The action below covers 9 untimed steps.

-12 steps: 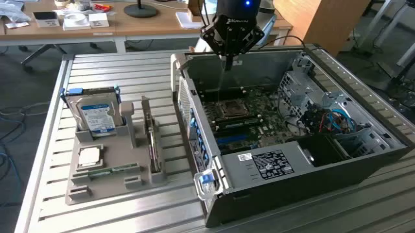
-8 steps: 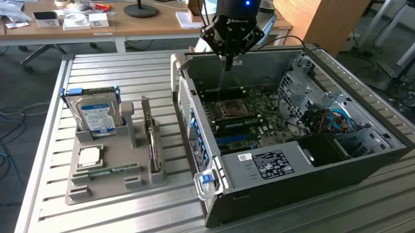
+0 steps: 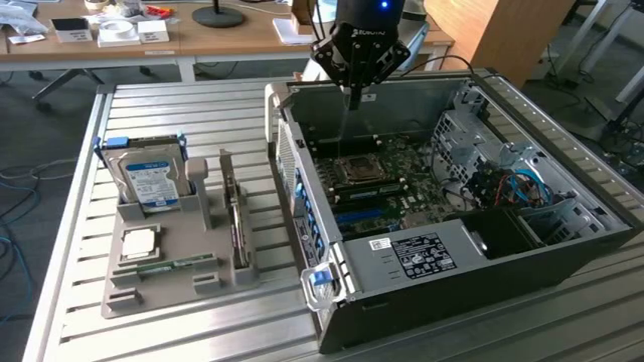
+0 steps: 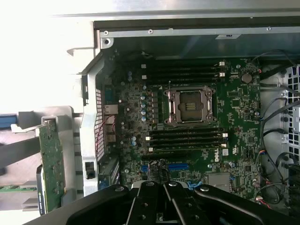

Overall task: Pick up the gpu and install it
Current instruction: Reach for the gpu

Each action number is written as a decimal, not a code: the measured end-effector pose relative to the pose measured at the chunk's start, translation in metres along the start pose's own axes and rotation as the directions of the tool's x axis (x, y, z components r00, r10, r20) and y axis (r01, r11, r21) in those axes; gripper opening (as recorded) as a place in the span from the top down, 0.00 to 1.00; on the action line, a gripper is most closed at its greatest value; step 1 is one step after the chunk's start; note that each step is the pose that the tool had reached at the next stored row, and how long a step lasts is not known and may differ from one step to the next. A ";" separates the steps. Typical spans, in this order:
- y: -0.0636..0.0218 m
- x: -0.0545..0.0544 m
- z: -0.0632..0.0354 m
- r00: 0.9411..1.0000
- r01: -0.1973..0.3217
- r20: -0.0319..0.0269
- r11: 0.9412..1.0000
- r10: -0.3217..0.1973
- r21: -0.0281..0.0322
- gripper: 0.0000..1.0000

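Black arm links are held upright over the open computer case point(image 3: 483, 290), with the wrist pointed straight down into it. The gripper point(image 3: 354, 100) point(image 4: 164, 190) is hung above the motherboard point(image 3: 393, 177), well in from the case wall farthest from the exterior camera. Its fingers are pressed together and nothing is pinched between them. The gpu point(image 3: 234, 215) point(image 4: 50, 164) is stood on edge in a grey holder point(image 3: 161, 290) outside the case, on the exterior view's left of it, well apart from the gripper. A hard drive point(image 3: 151, 181) is propped in the same holder, farther from the case.
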State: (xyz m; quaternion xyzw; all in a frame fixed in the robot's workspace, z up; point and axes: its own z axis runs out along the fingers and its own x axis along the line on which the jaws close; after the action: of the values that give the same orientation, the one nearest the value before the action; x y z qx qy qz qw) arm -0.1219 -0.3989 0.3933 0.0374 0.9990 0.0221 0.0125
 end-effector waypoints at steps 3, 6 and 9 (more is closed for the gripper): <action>-0.0001 0.001 0.0000 1.000 0.000 0.000 1.000 0.000 0.000 0.89; -0.0003 0.005 -0.0001 1.000 0.000 0.000 1.000 0.000 0.000 0.89; -0.0006 0.009 -0.0002 1.000 0.000 0.000 1.000 0.000 0.000 0.89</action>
State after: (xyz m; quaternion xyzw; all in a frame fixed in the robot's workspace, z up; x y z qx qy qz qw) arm -0.1307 -0.3988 0.3933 0.0375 0.9990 0.0221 0.0125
